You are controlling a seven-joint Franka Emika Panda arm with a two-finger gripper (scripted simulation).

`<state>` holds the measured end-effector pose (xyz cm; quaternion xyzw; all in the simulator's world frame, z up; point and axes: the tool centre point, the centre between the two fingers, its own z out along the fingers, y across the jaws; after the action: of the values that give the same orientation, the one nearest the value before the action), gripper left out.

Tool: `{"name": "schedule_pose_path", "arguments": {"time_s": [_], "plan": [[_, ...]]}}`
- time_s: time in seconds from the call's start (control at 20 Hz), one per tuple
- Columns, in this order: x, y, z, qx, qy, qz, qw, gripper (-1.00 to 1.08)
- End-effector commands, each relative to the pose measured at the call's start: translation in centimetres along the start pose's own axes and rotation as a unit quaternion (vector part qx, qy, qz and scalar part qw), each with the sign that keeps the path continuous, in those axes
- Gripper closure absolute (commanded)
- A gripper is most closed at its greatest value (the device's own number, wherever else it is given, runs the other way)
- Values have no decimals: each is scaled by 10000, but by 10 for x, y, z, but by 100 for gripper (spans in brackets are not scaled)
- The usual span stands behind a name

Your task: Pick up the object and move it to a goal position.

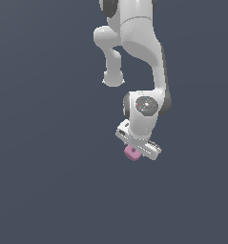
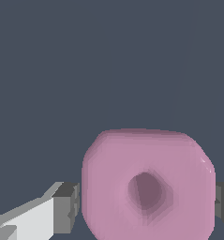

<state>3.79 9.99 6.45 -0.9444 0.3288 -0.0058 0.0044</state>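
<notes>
The pink ring [image 2: 146, 187] fills the lower part of the wrist view, its central hole facing the camera. It sits between the two fingers of my gripper [image 2: 145, 208]. One grey pad [image 2: 66, 208] stands on one side of it and the other pad [image 2: 223, 206] on the opposite side. In the exterior view the ring [image 1: 131, 153] shows just under the white, tilted gripper [image 1: 136, 151], slightly right of the picture's middle. I cannot tell whether the ring rests on the surface or hangs above it.
The white arm [image 1: 139, 57] comes down from the top of the exterior view. The plain dark grey ground [image 1: 48, 181] lies all around, with nothing else showing on it.
</notes>
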Motion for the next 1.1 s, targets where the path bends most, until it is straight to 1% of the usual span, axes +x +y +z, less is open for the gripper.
{"name": "schedule_pose_path", "arguments": {"time_s": [0.0,0.25,0.3,0.75,0.8,1.05], "plan": [[-1,6,18,-60,-41,25,10000,-92],[0,5,24,-60,-40,27,10000,-92],[0,5,24,-60,-40,27,10000,108],[0,5,24,-60,-40,27,10000,108],[10,-3,3,76,90,42,9999,108],[10,2,-1,74,88,42,9999,108]]}}
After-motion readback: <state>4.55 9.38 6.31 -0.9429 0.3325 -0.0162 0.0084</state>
